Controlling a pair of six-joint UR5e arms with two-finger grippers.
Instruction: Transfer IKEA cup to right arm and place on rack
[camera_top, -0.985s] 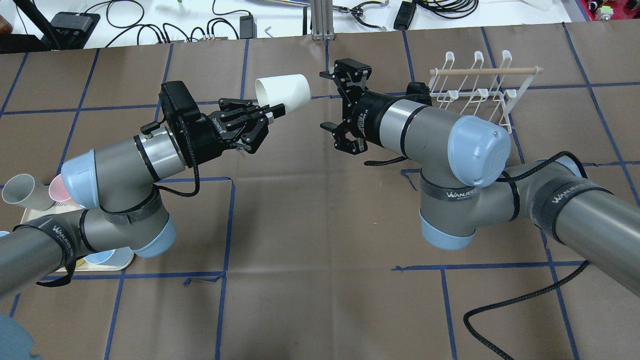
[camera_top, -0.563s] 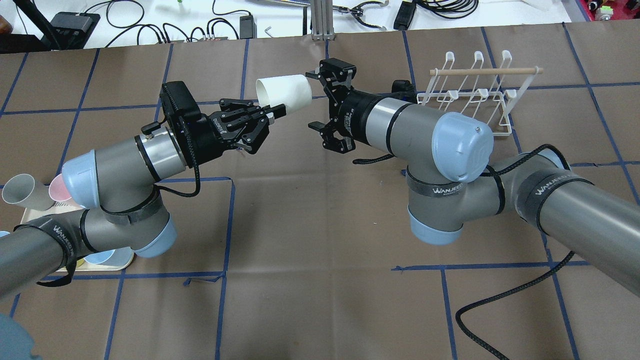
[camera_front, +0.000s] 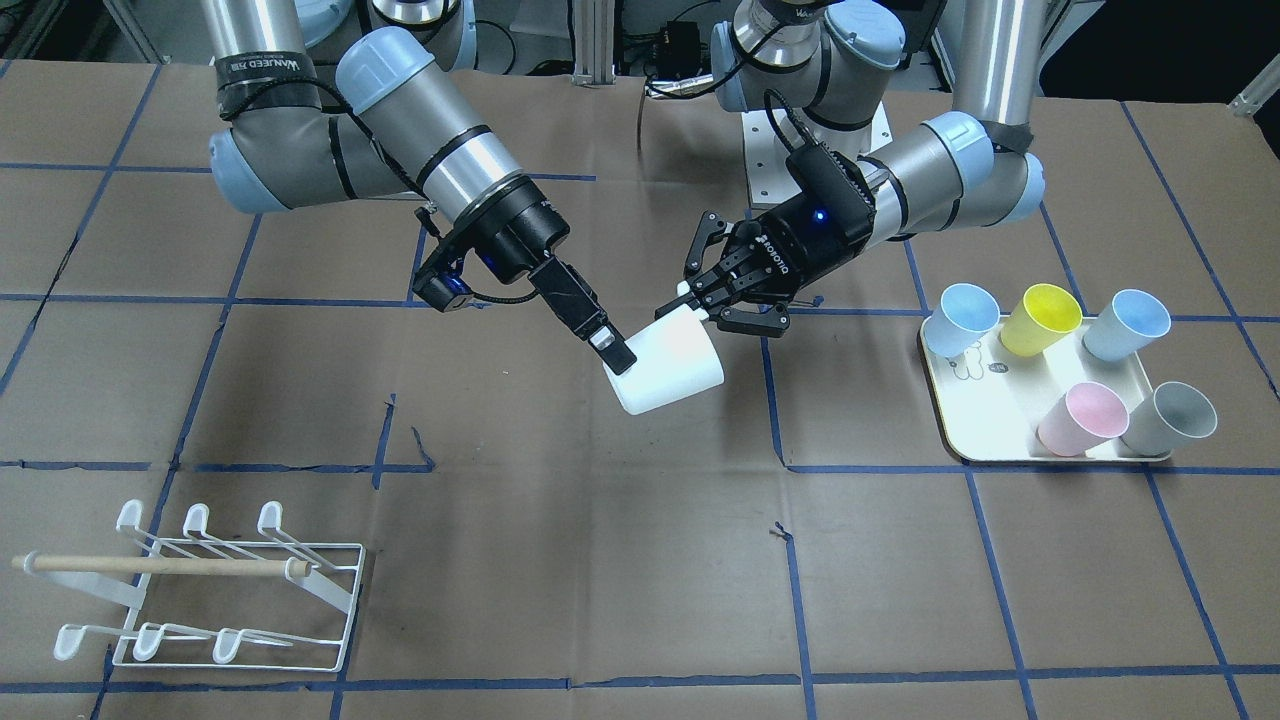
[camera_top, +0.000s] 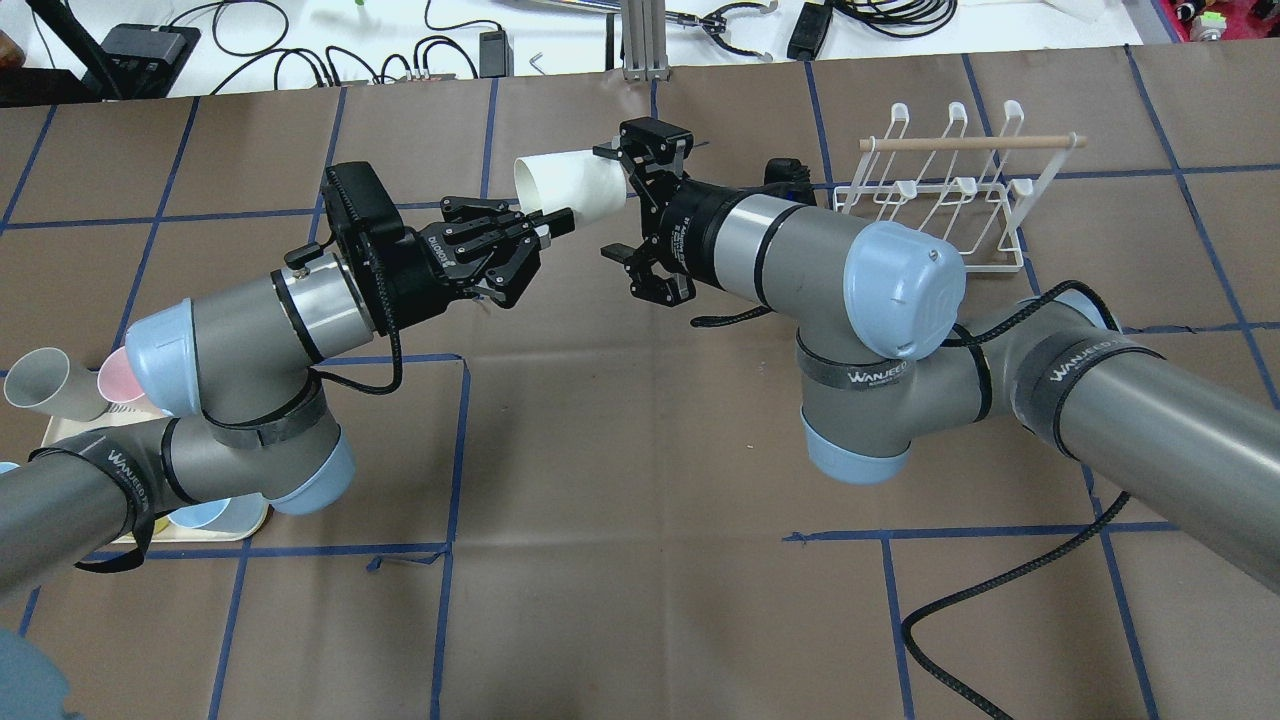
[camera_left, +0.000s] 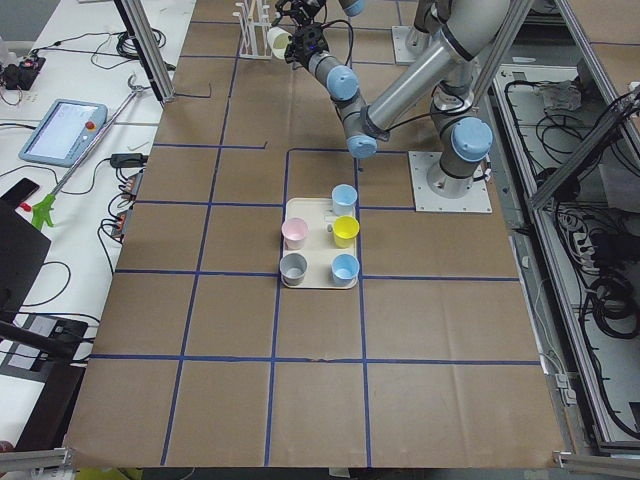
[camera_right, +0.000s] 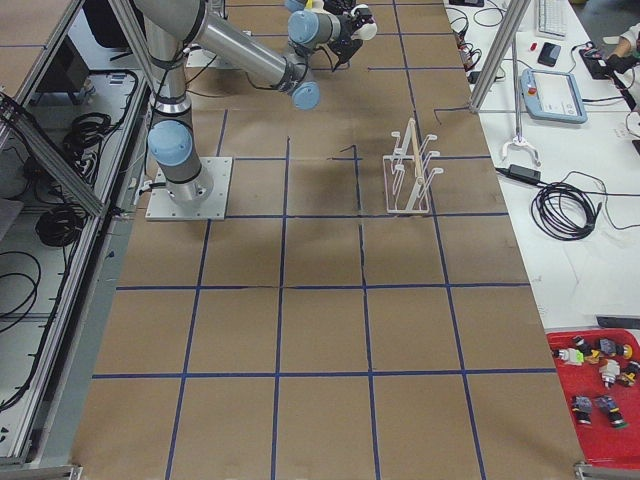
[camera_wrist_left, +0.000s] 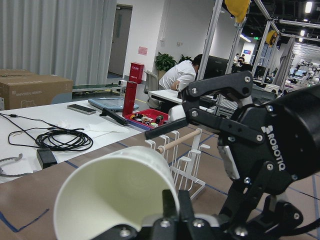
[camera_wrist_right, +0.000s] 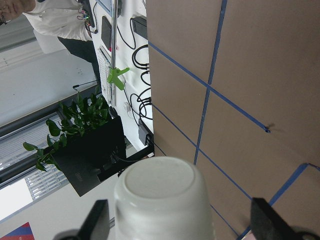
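Since a second ago your right arm (camera_top: 900, 290) has pushed in from the rack side. The right gripper (camera_top: 608, 205) is now at the closed end of the IKEA cup (camera_top: 565, 180), where before there was a clear gap. The cup hangs in mid-air above the table between the two arms, lying roughly on its side. The left gripper (camera_top: 545, 225) pinches its rim, with one finger inside the mouth.

Your right pincer is spread wide, and in the right wrist view its fingers (camera_wrist_right: 100, 220) flank the cup's base without touching. The base sits nearer one finger than the other, so shift sideways to centre it before you squeeze. Otherwise, I judge, the first finger to land will twist the cup in the left grip.

Go a little deeper so the pads take the wall rather than the tapered end. Close firmly, and release the left hold only after that. The rack (camera_top: 960, 185) waits well off to the right, unloaded.
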